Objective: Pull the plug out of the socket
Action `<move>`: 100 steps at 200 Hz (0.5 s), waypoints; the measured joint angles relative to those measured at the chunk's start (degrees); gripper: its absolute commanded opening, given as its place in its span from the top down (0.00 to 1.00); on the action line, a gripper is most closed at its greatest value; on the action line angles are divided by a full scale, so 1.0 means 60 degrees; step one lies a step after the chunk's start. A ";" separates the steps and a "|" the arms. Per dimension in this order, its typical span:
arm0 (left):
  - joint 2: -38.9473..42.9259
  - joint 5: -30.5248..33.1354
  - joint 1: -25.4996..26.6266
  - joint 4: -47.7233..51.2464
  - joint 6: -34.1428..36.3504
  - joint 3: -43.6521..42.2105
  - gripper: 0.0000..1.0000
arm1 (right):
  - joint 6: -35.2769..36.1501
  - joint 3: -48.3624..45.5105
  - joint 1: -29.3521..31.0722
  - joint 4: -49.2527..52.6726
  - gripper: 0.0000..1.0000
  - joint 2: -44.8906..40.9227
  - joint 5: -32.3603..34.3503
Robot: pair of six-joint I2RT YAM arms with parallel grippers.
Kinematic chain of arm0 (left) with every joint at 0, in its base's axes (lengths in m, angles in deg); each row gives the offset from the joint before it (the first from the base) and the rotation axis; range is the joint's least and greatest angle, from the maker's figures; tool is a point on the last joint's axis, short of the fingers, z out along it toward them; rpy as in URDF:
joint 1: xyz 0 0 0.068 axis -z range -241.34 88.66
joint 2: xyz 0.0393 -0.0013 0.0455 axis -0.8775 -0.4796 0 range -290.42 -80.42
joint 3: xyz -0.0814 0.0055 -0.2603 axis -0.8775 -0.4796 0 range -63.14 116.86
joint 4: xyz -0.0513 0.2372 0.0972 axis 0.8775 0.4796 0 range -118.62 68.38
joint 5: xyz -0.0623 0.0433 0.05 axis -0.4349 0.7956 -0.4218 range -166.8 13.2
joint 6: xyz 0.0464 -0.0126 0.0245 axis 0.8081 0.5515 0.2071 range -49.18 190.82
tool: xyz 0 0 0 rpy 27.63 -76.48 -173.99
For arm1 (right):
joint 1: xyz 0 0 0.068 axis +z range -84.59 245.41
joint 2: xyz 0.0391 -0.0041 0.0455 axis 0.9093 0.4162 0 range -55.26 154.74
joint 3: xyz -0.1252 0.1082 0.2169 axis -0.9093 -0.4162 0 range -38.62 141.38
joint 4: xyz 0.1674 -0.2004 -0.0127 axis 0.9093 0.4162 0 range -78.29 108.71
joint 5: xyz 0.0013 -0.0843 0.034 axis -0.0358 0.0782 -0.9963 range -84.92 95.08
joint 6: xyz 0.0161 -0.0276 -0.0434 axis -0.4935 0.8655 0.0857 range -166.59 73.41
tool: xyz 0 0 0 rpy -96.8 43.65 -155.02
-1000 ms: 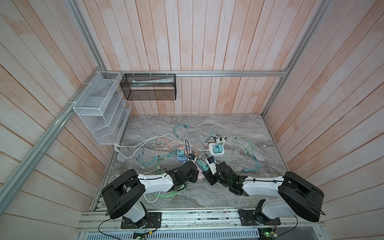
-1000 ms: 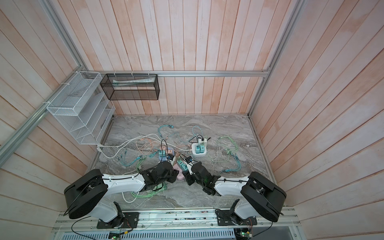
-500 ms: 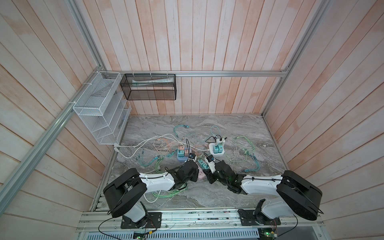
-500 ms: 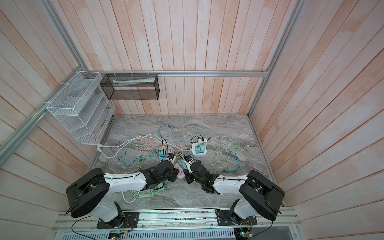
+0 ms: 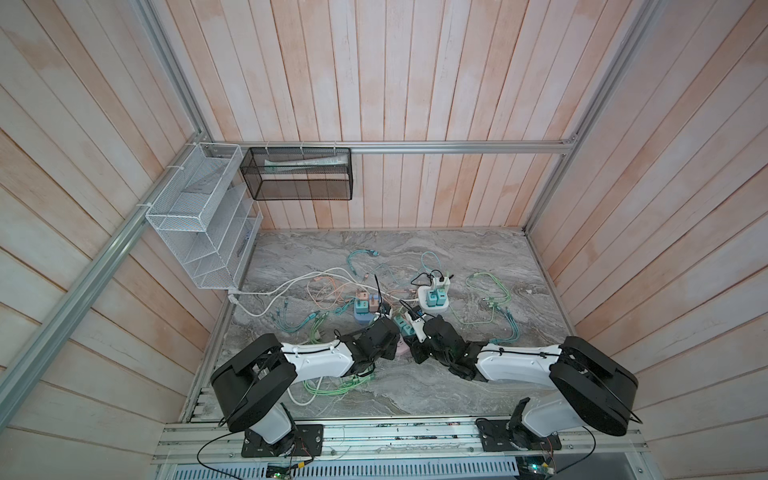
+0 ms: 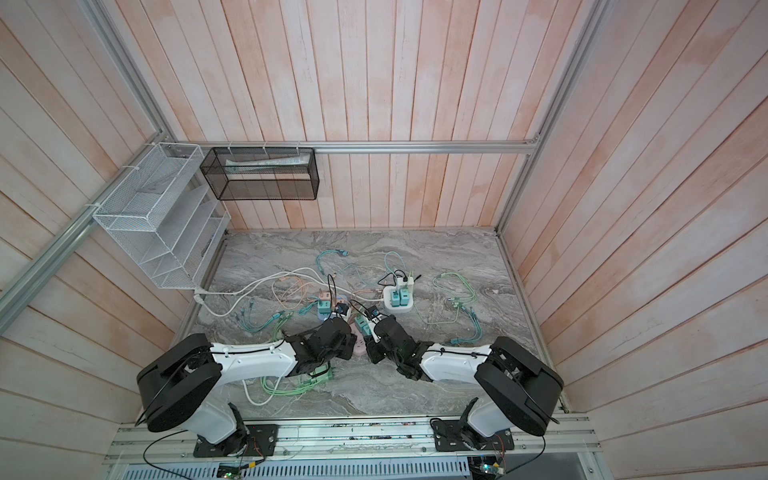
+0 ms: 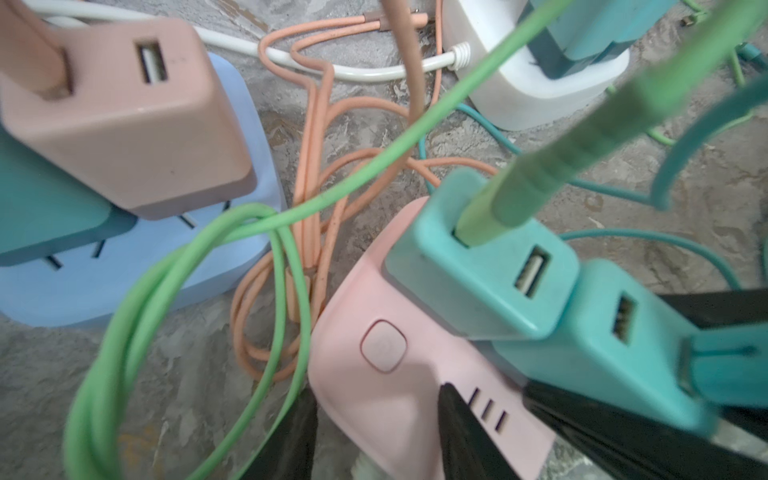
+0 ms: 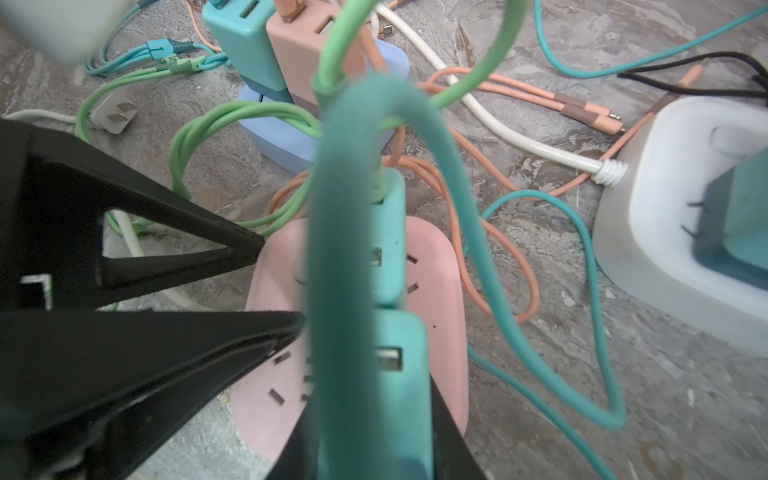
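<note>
- My left gripper [image 7: 376, 395] is closed on the left side of the pink power strip [image 8: 436, 316], with one finger lying on its top face.
- My right gripper [image 8: 372, 415] is clamped on the teal charger plug [image 7: 602, 353], a finger on each side.
- That plug stands on the pink strip with a teal cable [image 8: 340, 249] in its USB port. Its prongs are hidden.
- A second teal charger [image 7: 478, 270] sits just beyond it, touching it and carrying a green cable [image 7: 540, 166].
- The strip lies at near centre of the surface [image 5: 415, 395]. A blue power strip [image 7: 62, 291] is just beyond on the left, and a white power strip [image 8: 665, 249] is farther right.
</note>
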 measured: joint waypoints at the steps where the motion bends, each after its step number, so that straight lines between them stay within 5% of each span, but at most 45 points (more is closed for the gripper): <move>1: 0.0000 0.0004 0.0000 0.0000 0.0000 0.0000 0.52 | 0.0000 0.0011 0.0004 0.0022 1.00 -0.0004 0.0000; 100: -0.0302 0.0098 0.0087 0.0033 -0.0175 0.0299 0.52 | -0.0149 0.0390 0.0707 0.1111 1.00 -0.0091 0.1443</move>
